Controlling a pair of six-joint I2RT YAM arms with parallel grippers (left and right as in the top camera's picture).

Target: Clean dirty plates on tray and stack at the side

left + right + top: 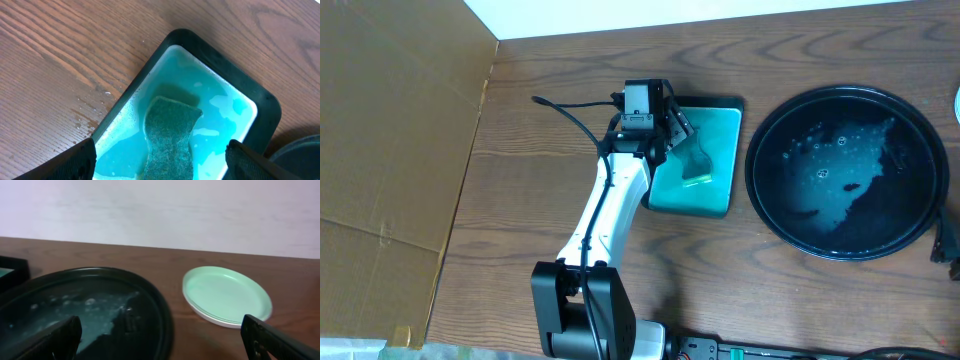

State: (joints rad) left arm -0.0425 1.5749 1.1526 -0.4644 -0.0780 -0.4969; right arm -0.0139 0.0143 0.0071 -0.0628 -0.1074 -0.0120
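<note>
Overhead and wrist views, late in the job. My left claw [161, 146] hangs over the small teal tray [260, 102], fingers spread wide. The green sponge [170, 132] lies in the soapy water between them, touched by neither finger, so this claw is released and grasps nothing. My right claw [160, 325] sits at the far side of the big black tray [161, 311], its fingers also spread wide with nothing between them.

The black tray holds only suds and a film of water [840, 175]; no plate shows on it. The plates [227, 296] sit as one neat pile on the table [520, 150], just beside the black tray's rim and apart from it. Their top face looks clean, with no smear visible. I cannot tell how many are in the pile.

Judged from this, the washing and stacking look done. What may be left is no more than drawing both arms back.
</note>
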